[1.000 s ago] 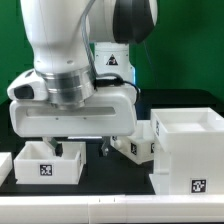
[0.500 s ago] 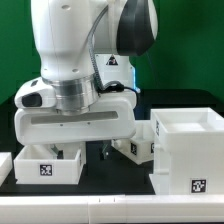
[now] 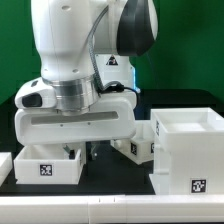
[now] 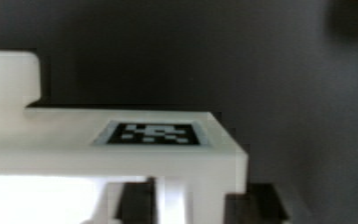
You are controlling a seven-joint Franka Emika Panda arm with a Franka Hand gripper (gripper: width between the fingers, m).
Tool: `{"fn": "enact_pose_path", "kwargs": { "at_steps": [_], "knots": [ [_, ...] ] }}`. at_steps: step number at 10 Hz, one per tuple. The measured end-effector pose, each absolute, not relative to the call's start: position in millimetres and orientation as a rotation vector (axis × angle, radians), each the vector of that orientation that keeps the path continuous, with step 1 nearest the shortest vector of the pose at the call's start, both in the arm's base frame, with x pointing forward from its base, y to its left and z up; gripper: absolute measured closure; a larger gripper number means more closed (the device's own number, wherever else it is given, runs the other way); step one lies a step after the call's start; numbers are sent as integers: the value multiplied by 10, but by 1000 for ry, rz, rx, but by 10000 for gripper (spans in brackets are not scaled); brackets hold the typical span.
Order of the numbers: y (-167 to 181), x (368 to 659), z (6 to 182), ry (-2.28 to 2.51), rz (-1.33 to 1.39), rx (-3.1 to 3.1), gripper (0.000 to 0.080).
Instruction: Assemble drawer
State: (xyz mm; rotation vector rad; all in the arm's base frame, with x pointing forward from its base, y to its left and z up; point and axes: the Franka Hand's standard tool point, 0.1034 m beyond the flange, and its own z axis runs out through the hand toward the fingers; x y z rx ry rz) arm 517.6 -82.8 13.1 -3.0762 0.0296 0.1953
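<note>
White tray (image 3: 42, 168), claw (image 3: 82, 155) at its wall (grip unclear)

one arm (image 3: 62, 40) in shot, big and white, filling the exterior view's left and middle. it stands tall and drops almost straight down through a ribbed grey wrist (image 3: 70, 94). a black-capped joint (image 3: 138, 22) bulges on the exterior view's right, up high. below the wrist, the wide white hand block sits level and square-on to the camera, held low. the gripper (image 3: 80, 152) points straight down, and its two dark fingers (image 3: 92, 152) hang under the block with a moderate gap between them, neither spread wide nor pressed together. whether they're pinching anything can't be called from here. the wrist view is too blurred to settle it.
</note>
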Motion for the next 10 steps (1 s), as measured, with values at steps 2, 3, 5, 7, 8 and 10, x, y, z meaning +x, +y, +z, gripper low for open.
{"fn": "enact_pose_path", "kwargs": {
  "at_steps": [2, 3, 5, 7, 8, 10],
  "knots": [
    [-829, 5180, 134, 30, 194, -3077, 762],
    [-822, 5185, 140, 28, 194, -3076, 762],
    [-772, 5221, 188, -94, 200, -3067, 762],
    [-641, 5280, 312, -136, 167, -3065, 762],
    [-582, 5298, 331, -49, 162, -3067, 762],
    [-569, 5282, 296, 192, 174, -3050, 761]
  ]
}}
